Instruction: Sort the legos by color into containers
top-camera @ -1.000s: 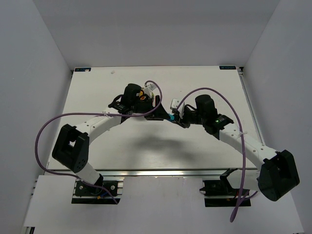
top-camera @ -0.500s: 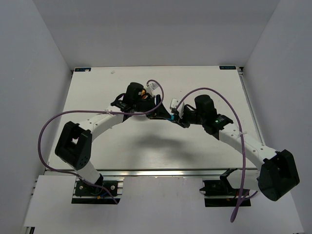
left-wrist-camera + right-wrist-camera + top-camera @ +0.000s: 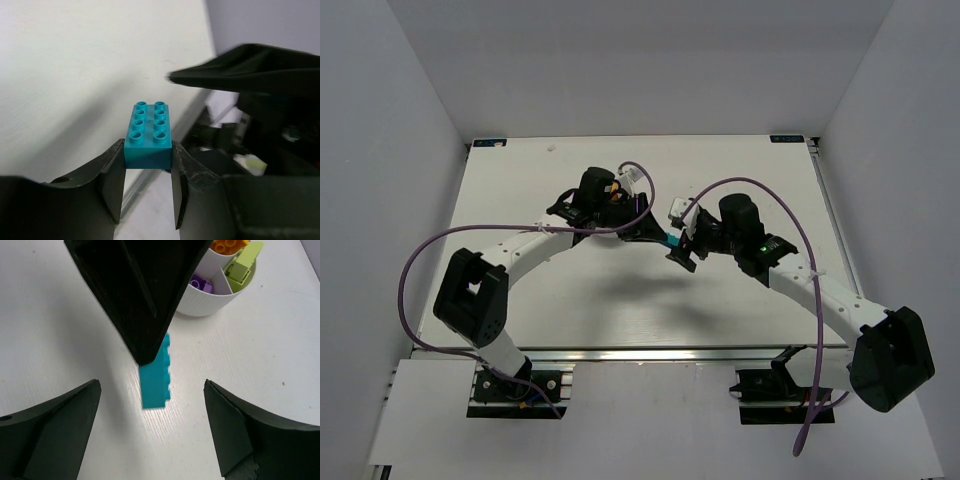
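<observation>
Cyan lego sits pinched at its sides in our left gripper over the counter, both arms reaching inward to meet mid-counter, where our right gripper gapes wide and empty around it, near the white dish.

Cyan brick, black left gripper, white dish, purple brick, lime green brick, orange brick, white table, purple cables
</observation>
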`<state>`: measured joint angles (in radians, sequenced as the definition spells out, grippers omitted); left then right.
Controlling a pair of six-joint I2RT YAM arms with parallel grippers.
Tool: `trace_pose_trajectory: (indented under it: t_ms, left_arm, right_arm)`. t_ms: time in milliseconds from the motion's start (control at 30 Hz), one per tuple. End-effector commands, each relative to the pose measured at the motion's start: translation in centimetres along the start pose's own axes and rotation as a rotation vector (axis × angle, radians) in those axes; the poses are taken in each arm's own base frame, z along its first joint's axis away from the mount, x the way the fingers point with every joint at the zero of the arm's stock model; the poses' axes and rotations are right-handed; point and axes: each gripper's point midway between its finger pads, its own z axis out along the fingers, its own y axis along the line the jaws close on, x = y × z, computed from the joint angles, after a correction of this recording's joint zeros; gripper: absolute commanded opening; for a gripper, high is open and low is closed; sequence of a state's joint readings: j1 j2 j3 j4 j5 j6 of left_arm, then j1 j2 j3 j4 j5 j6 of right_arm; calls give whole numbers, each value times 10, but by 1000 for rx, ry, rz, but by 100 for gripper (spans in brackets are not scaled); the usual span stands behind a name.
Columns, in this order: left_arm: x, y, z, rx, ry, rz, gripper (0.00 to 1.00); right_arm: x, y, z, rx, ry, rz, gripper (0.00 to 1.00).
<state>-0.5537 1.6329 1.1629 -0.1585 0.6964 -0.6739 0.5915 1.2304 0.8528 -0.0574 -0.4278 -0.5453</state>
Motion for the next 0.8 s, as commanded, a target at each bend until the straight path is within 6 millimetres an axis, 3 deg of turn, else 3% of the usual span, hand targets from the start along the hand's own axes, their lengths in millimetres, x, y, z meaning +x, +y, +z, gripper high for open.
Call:
trace_pose_trajectory:
  t_ms: [0,33,67,133,167,233,267,400,467,500,567,633,700,767]
  left_arm:
    - [-35,11,-26,-196,-98,134,0]
    - [-45,19,-33,-277,-131,154,0]
    - [-74,22,-48,-376,-221,193,0]
    - [-88,28,-65,-471,-257,222,0]
    - [-107,29,-80,-530,-322,236,0]
    - [-121,31,-97,-601,-376,234,0]
    - [-137,37,-115,-683,-446,224,0]
    - [-154,54,-146,-841,-551,113,0]
    - [-161,77,-152,-921,-555,49,0]
    - [-167,75,-160,-959,-581,11,0]
    - [-169,101,-161,-1047,-563,-62,0]
    - [-181,101,-160,-1043,-577,-80,0]
    - [-182,117,-154,-1071,-563,-127,0]
    - [-188,114,-147,-1042,-565,-144,0]
  right_arm:
    - [-11,-16,-4,94,-31,25,89]
    - [-8,-18,-5,104,-21,31,89]
    - [-2,-20,-7,126,-8,48,89]
    - [2,-22,-11,149,-13,58,85]
    - [6,-25,-14,167,-15,71,60]
    - [5,-31,-20,201,-27,108,14]
    - [7,-38,-24,234,-24,124,0]
    - [7,-49,-34,283,-39,160,0]
    - [9,-53,-38,293,-42,176,0]
    - [8,-53,-38,289,-45,180,0]
    - [9,-55,-40,290,-48,190,0]
    - [9,-57,-43,296,-52,196,0]
    - [8,-57,-45,297,-59,199,0]
    - [10,-59,-47,300,-59,207,0]
